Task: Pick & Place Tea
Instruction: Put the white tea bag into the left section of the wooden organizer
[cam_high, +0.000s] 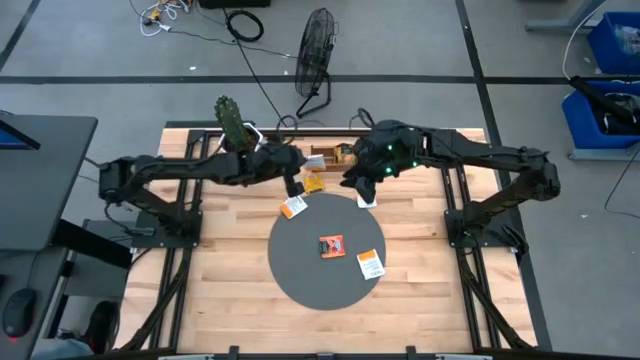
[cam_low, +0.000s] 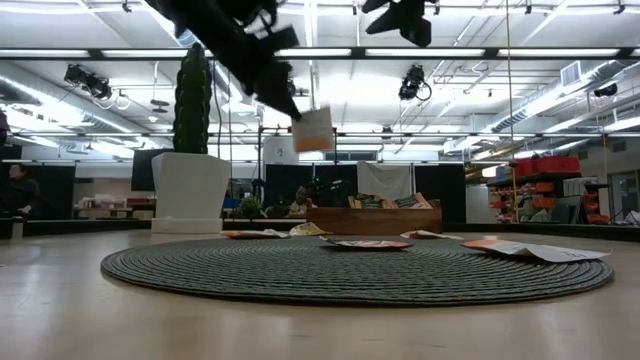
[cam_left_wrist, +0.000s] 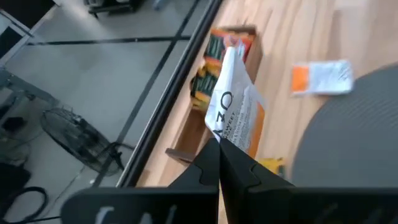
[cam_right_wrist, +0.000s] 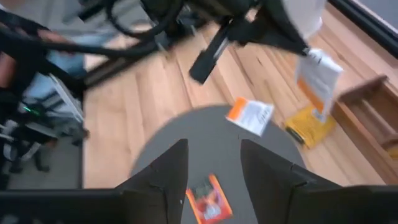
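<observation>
My left gripper (cam_left_wrist: 219, 142) is shut on a white and orange tea sachet (cam_left_wrist: 235, 106), held in the air near the table's far middle (cam_low: 313, 130). Below it a yellow sachet (cam_right_wrist: 308, 127) lies on the wood. A white and orange sachet (cam_high: 294, 207) rests on the far rim of the round grey mat (cam_high: 300, 280). A red-orange one (cam_high: 331, 246) and another white and orange one (cam_high: 371, 264) lie flat on the mat. My right gripper (cam_right_wrist: 214, 168) hangs open above the mat's far right, with nothing between its fingers. The brown wooden tray (cam_high: 325, 155) holds more sachets. My left gripper pinches the sachet by its upper edge between its two fingertips. The fingers come from the table's left, slanting down. The sachet sticks out past the fingertips, edge-on and tilted, lifted clear of the table and the mat.
A cactus in a white pot (cam_high: 232, 122) stands at the table's far left, behind my left arm. A white sachet (cam_high: 366, 200) lies under my right gripper at the mat's rim. A fan (cam_high: 315, 50) stands on the floor beyond the far edge.
</observation>
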